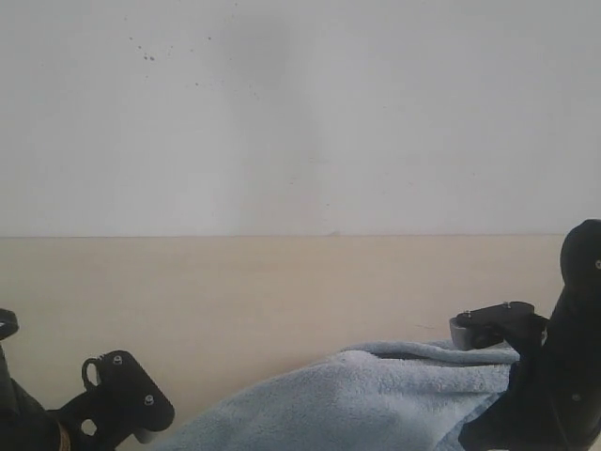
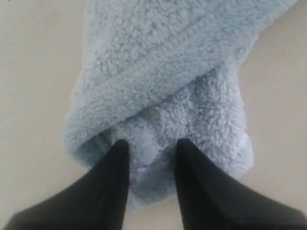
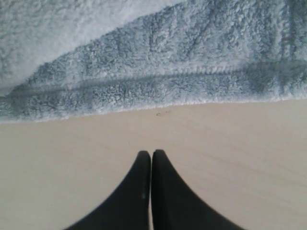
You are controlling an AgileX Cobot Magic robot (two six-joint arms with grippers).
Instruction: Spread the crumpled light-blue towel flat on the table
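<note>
The pale blue towel (image 1: 376, 399) lies bunched on the beige table (image 1: 235, 291) near its front edge. In the left wrist view the towel (image 2: 158, 72) is a twisted roll, and my left gripper (image 2: 149, 143) straddles its rolled end. Its black fingers stand apart with fluffy cloth filling the gap between them. In the right wrist view my right gripper (image 3: 151, 153) is shut and empty over bare table, a short way from the towel's hemmed edge (image 3: 168, 91). The right arm (image 1: 554, 376) stands at the towel's right end and the left arm (image 1: 117, 399) at its left end.
A white wall (image 1: 300, 113) rises behind the table's far edge. Bare beige tabletop stretches from the towel back to the wall. No other objects show.
</note>
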